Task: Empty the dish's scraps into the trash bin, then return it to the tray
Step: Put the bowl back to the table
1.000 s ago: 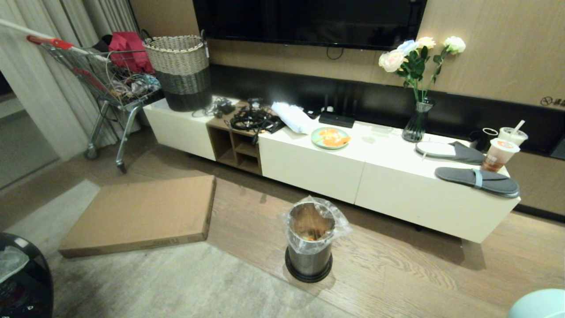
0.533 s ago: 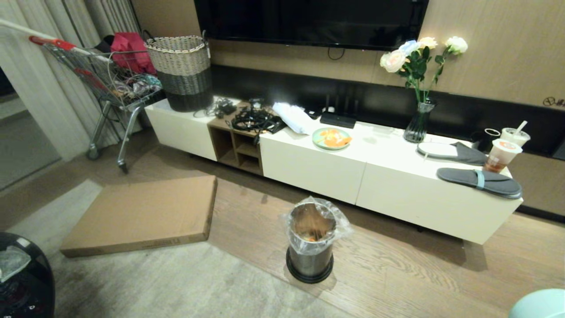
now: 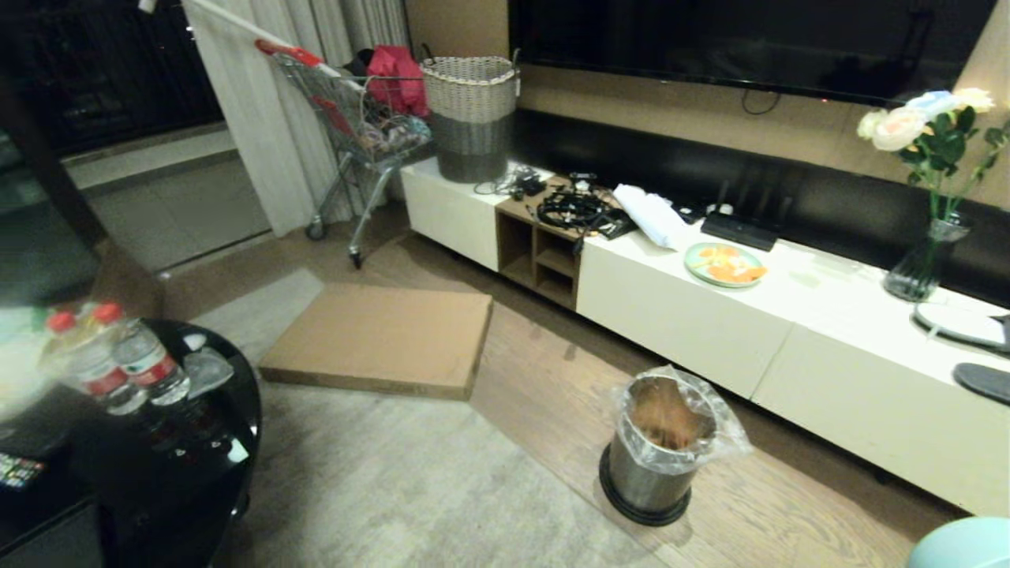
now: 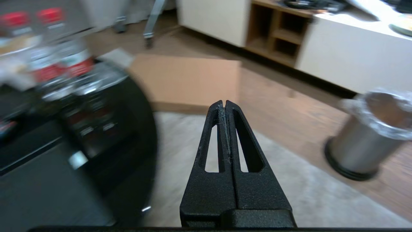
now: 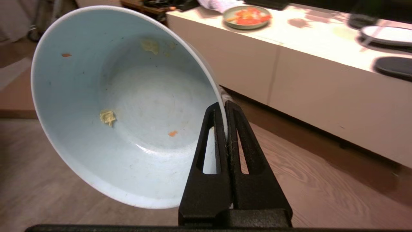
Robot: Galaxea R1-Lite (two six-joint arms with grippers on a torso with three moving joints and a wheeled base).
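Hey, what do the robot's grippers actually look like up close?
Both the left gripper and right gripper are matte black with a grainy texture: two long tapering fingers, each with an elongated cut-out slot, rising from a blocky black base. No cables or markings show.

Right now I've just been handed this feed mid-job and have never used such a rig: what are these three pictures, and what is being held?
The wide picture comes from the robot's head camera, looking down at a living room. The trash bin stands on the wood floor before a long white cabinet, which carries a green plate of orange peel.

The other two come from cameras on each wrist, behind black two-finger grippers. The left gripper is shut and holds nothing. The right gripper is shut on the rim of the dish, a pale blue bowl tilted on its side, nearly empty: only a few small scraps cling inside. A black tray shows in part at the lower left of the head and left wrist views.
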